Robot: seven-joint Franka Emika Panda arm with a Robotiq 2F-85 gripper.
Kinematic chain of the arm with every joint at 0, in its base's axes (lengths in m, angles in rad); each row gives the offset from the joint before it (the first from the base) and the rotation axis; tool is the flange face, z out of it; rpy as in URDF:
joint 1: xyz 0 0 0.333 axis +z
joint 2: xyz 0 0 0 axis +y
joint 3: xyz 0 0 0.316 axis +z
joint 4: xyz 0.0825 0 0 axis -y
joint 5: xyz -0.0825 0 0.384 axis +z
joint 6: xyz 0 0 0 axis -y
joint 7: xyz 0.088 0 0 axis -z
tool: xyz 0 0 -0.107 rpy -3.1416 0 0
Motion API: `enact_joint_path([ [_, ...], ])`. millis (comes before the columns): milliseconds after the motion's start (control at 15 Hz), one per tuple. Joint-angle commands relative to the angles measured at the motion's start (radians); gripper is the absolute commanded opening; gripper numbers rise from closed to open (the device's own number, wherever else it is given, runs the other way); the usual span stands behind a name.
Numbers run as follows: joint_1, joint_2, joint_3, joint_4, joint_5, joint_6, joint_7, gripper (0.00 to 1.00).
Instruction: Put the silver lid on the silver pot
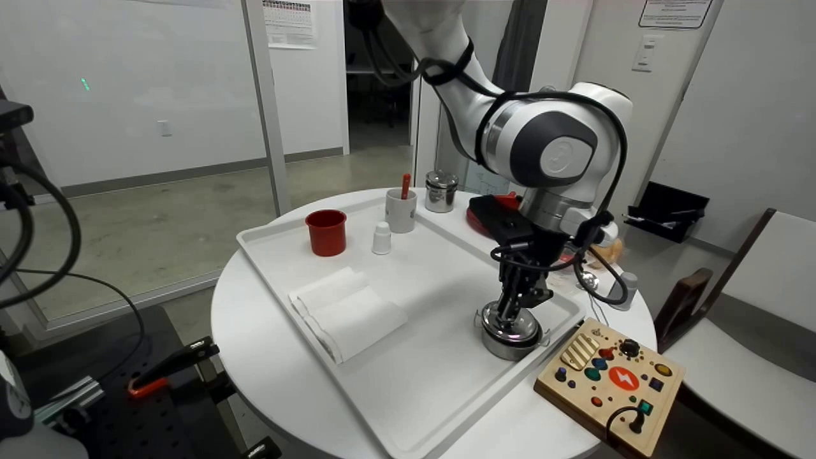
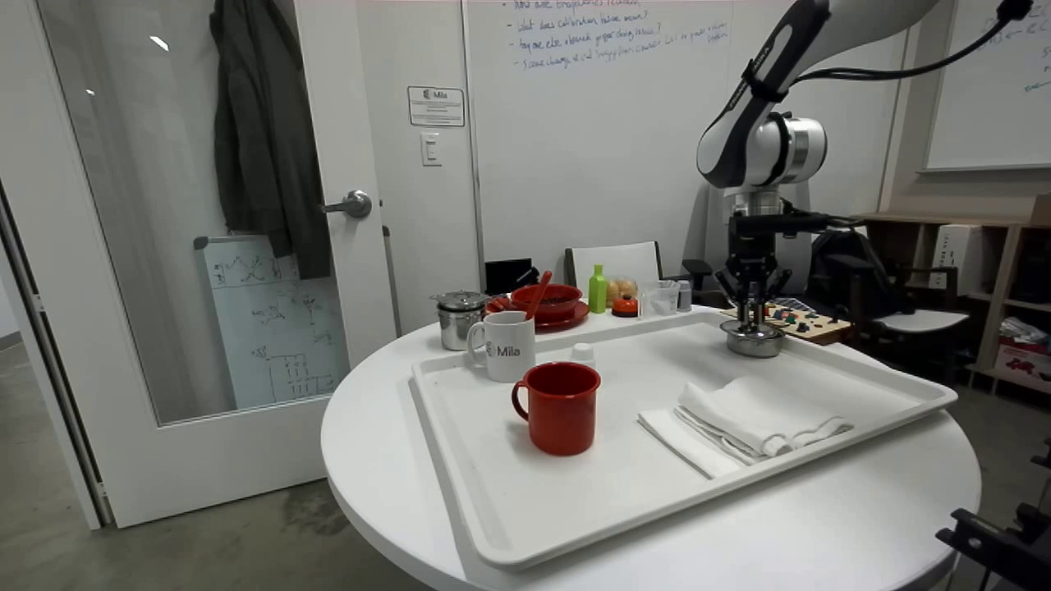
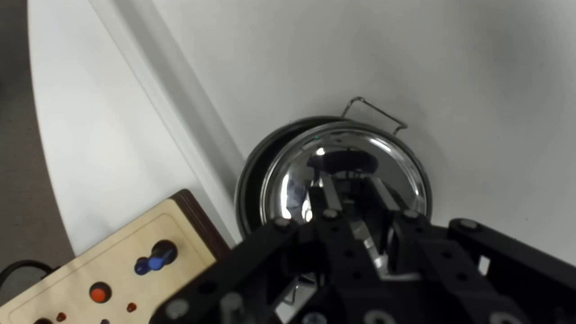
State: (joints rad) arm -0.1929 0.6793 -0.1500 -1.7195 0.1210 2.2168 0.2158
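White arm (image 1: 467, 113), black cables (image 1: 623, 156), black claw (image 3: 353, 194), silvery screws (image 3: 468, 223)

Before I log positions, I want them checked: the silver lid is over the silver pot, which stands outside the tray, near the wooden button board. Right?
No: the silver pot stands inside the tray, as an exterior view shows. The silver lid is over it, and the wooden button board is near.

In exterior view: blue-scribbled whiteboard (image 2: 591, 148), top centre; glass-paned door (image 2: 349, 287), left; grey floor (image 2: 287, 533), lower left; pale chair (image 2: 624, 258), near centre; wooden shelving (image 2: 1007, 275), right edge.
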Motion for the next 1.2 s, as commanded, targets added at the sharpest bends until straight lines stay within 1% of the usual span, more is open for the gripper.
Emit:
enact_joint_path([
  [0, -0.006, 0.036, -0.008, 0.036, 0.009, -0.007, 0.012, 0.10],
  [333, -0.018, 0.037, -0.005, 0.027, 0.017, -0.009, 0.004, 0.10],
  [1133, -0.017, 0.022, -0.002, -0.008, 0.019, -0.003, -0.002, 0.10],
])
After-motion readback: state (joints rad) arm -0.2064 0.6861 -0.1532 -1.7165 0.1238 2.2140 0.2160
